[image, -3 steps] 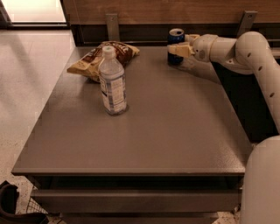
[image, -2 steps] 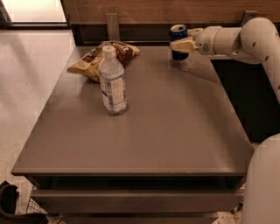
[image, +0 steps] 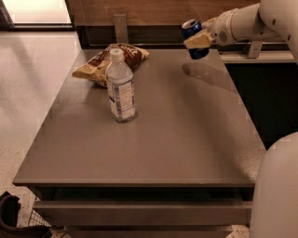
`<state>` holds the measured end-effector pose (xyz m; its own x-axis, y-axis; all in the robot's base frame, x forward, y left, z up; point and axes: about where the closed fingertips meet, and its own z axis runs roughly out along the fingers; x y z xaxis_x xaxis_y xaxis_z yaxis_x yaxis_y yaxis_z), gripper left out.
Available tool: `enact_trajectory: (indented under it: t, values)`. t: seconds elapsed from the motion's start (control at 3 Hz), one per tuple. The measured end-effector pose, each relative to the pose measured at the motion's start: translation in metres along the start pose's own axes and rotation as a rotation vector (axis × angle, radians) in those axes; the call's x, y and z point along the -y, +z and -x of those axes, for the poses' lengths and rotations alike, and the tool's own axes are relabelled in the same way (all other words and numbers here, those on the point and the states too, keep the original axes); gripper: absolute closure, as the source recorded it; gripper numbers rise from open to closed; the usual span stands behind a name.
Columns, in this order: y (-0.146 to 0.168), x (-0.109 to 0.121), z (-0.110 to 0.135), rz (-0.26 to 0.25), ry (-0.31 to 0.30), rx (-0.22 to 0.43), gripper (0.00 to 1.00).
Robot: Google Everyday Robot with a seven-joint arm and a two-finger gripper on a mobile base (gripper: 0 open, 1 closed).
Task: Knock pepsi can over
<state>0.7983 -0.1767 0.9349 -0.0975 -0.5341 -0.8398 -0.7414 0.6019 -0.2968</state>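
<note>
Camera view, far right corner of the surface: the pepsi can (image: 192,29) is seen up in the air, clear of the surface (image: 186,139) and tipped at a slant, with its silver top leaning up and to the left. It's pinched by the gripper (image: 196,42). One tan finger (image: 199,40) is laid across the blue side of the can and the jaws are pressed in on it, so the can is carried by them and not by the surface. The gripper is brought in from the upper right on a white arm (image: 247,21). A soft shadow (image: 205,72) is cast on the surface just below the can.

Further out, a clear water bottle (image: 121,88) with a white cap is stood upright on the left-middle part of the surface, well apart from the can. Behind it, a crumpled chip bag (image: 109,62) is laid flat near the far left corner. The bottle's cap overlaps the bag in this view, so whether they touch can't be told.

The lower right corner is filled by a rounded white part of the robot (image: 277,186). A light speckled floor (image: 32,69) is seen to the left, and wood panelling (image: 163,9) behind the surface.
</note>
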Motion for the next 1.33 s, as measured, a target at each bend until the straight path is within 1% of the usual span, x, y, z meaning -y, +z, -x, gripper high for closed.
enact_trajectory:
  t: [0.33, 0.67, 1.0, 1.33]
  values:
    - [-0.006, -0.003, -0.006, 0.009, -0.055, -0.166, 1.00]
    - [-0.009, -0.007, -0.017, 0.016, -0.104, -0.311, 1.00]
    - [-0.008, -0.016, -0.028, 0.046, -0.141, -0.413, 1.00]
    - [-0.004, -0.026, -0.039, 0.091, -0.155, -0.470, 1.00]
